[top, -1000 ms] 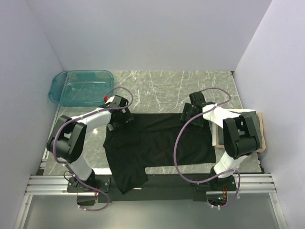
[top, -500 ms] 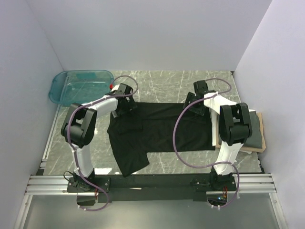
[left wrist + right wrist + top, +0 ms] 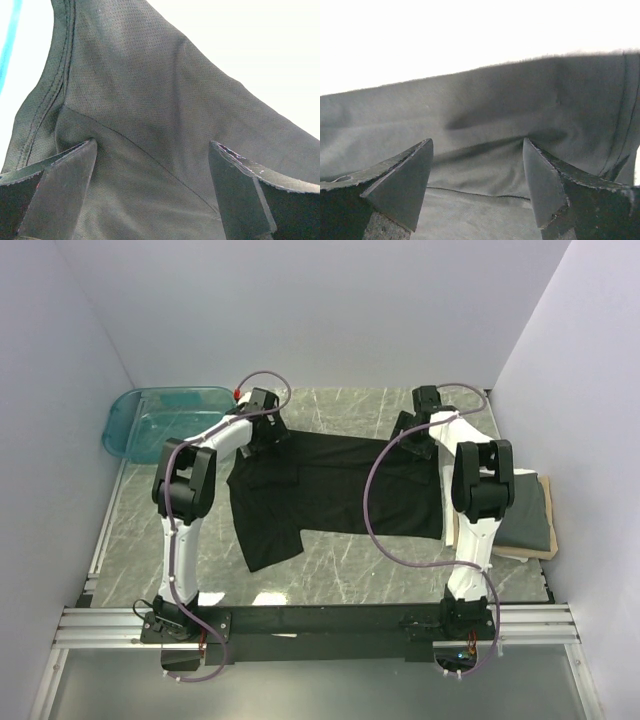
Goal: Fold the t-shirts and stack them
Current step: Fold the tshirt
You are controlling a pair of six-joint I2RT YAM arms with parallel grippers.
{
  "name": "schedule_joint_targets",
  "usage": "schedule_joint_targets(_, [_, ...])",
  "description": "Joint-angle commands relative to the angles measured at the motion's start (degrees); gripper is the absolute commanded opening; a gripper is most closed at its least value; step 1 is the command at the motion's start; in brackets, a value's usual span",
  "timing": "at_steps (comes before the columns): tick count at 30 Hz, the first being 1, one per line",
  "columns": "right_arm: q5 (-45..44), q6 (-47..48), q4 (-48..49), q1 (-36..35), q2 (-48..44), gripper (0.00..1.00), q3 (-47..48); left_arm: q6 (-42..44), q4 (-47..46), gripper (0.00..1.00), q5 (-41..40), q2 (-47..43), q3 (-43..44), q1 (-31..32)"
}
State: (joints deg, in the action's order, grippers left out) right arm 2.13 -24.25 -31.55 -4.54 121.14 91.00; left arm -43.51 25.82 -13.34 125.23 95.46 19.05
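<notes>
The black t-shirt (image 3: 340,490) lies spread across the middle of the table (image 3: 340,575). At its upper edge, the left end effector (image 3: 152,150) gapes fully and the right end effector (image 3: 477,145) stands wide. Their fingertips seemingly press the cloth but clasp nothing. The dark grey t-shirt (image 3: 530,515) rests at the frame's right.

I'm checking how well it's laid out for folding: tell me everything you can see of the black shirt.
The black shirt is a plain short-sleeved tee of matte, fine-knit cloth with stitched seams. It lies spread sideways on the table, mostly flat with a few creases, and one flap juts toward the near left. The left hand and right hand sit at its far edge, fingers open with cloth between them.
</notes>
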Motion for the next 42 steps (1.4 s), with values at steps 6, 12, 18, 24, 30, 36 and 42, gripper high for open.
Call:
schedule_joint_targets(6, [-1.5,1.3,-4.2,0.4,-5.9,0.79,5.5,0.8,3.0,0.99,3.8,-4.9,1.7,0.3])
schedule_joint_targets(12, [-1.7,-0.8,-1.2,-0.4,-22.0,0.80,-9.0,-0.2,2.7,0.99,0.5,-18.7,-6.4,4.8])
schedule_joint_targets(18, [-3.8,-4.4,3.2,-4.5,-43.5,0.80,-29.5,-6.7,3.6,0.99,-4.8,-36.1,-23.6,12.8])
schedule_joint_targets(24, [-2.3,-7.3,7.2,-9.8,-59.3,0.81,-44.9,-18.8,7.1,0.99,-7.0,-55.0,-45.1,21.5])
schedule_joint_targets(30, [2.6,-8.9,9.9,-11.6,-68.4,0.83,-54.2,-26.4,11.3,0.99,-4.6,-66.4,-59.7,26.1])
schedule_joint_targets(36, [0.7,-10.5,7.8,-11.5,-73.1,0.86,-58.2,-30.9,12.9,0.99,-2.7,-69.4,-66.5,27.5])
schedule_joint_targets(42, [-1.1,-11.5,7.0,-11.5,-72.0,0.86,-59.7,-31.1,10.0,0.99,-2.4,-67.9,-68.3,27.6])
